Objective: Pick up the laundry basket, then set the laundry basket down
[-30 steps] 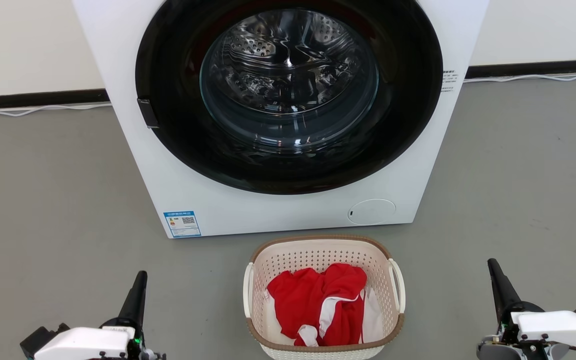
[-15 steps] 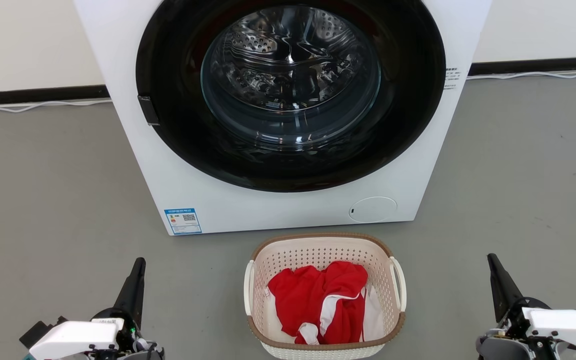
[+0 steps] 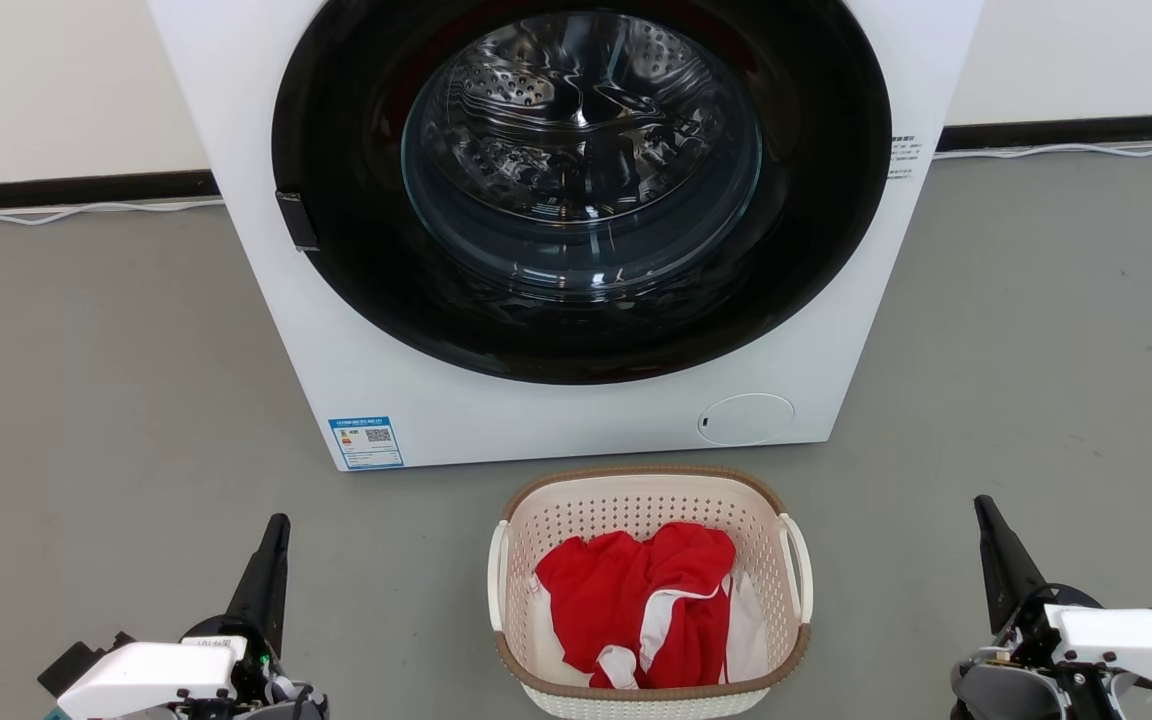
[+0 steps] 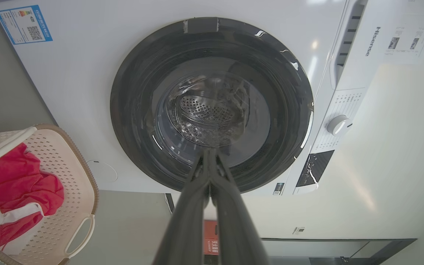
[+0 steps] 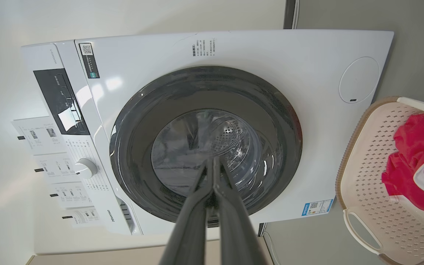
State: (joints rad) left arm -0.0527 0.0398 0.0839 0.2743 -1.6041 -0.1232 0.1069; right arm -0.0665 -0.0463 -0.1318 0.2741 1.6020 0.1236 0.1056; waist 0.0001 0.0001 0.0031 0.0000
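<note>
Cream basket, dotted with holes, brown rim. Red and white cloth inside. White washer, black door ring

The one word that can be read is the grey brand name "Hisense", on the drawer panel of the big white front-loading washing machine. A blue-edged rectangular label with a QR code and coloured bars sits on the machine's lower front corner, but its print is too small to read. The small block of black print near the front's right edge and the white paper sheets by the machine's top end are also too small to read.
</note>
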